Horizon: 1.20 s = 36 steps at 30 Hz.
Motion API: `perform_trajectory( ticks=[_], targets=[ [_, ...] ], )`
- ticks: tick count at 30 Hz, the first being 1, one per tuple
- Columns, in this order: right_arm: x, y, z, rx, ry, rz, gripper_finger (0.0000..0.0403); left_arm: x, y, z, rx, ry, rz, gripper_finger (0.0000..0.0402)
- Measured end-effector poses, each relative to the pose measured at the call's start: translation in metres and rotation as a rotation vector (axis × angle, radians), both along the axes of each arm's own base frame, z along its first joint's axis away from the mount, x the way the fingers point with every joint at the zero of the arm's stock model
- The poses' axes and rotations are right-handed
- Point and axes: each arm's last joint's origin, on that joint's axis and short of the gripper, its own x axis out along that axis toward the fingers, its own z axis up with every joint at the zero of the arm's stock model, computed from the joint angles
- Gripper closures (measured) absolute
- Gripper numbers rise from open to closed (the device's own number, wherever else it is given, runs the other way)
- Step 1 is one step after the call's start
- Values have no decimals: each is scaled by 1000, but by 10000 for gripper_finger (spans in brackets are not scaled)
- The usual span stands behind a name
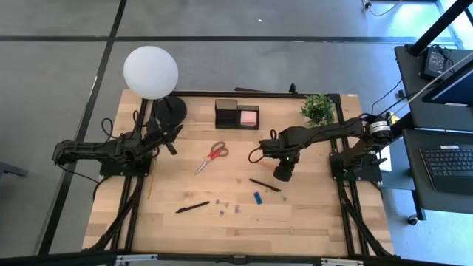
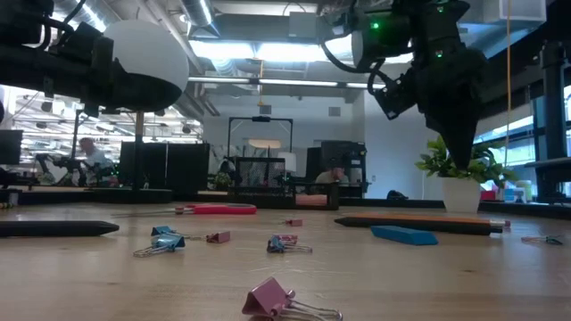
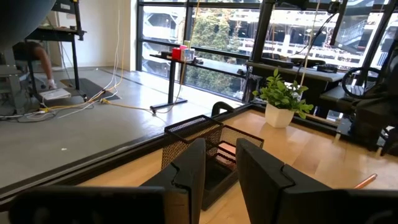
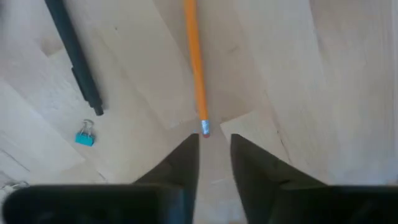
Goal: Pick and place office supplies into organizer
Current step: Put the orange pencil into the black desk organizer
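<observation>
Pale wood table (image 1: 310, 222) under me, grey concrete floor all round, office w/ desks and big windows behind.

Nearest in the low view: 1 pink binder clip (image 2: 284, 300), then a blue clip (image 2: 162, 241) and 2 more small clips mid-table. Black pen (image 1: 192, 207) lies near the front edge, left of centre. Blue block (image 1: 258, 197) sits just right of the clips.

My right pincer (image 4: 209, 160) hangs over the table right of centre, pointing down, fingers (image 4: 180, 168) a little apart and holding nothing. Orange pencil (image 4: 195, 65) lies on the wood, its eraser end right at the gap between my tips; can't tell if they touch it. 2nd black pen (image 4: 74, 59) lies beside the pencil, a blue clip close to its end.

Red-handled scissors (image 1: 213, 156) lie flat at mid-table, between my 2 arms, well apart from both.

My left pincer (image 3: 216, 168) waits near the left edge, by the black lamp base (image 1: 169, 111), aimed across the table. Fingers (image 3: 189, 171) a bit apart, nothing between them.

Farther back: black mesh organizer (image 1: 236, 114) at the rear edge, centre, w/ the pink sticky pad (image 1: 248, 117) in its right compartment. Green plant (image 1: 318, 108) in a white pot stands to its right; white lamp globe (image 1: 150, 71) overhangs the back-left corner.

Beyond the table a person sits at a far desk.
</observation>
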Motion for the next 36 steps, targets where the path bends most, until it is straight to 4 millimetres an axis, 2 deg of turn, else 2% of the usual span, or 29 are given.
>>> perform_trajectory(
  ticks=[6, 11, 14, 21, 28, 33, 36],
  targets=[
    [0, 9, 0, -11, -11, 79, 227, 0, 0, 0, 0, 0, 0, 316],
    [-1, 18, 0, -69, -5, 80, 205, 0, 0, 0, -1, -1, 0, 316],
    [-3, 21, -4, -63, -5, 90, 205, 0, 0, 0, -1, -1, 0, 316],
    [-24, 26, -31, -18, 98, 101, 219, 0, 0, 0, -2, -2, -8, 316],
    [-13, 38, -34, -21, -36, 158, 227, 0, 0, 0, -2, -2, -11, 316],
    [-15, 38, -34, -23, -20, 162, 227, 0, 0, 0, -2, -1, -11, 316],
    [-24, 36, -31, -17, -24, 168, 227, 0, 0, 0, -2, 0, -11, 316]
  ],
)
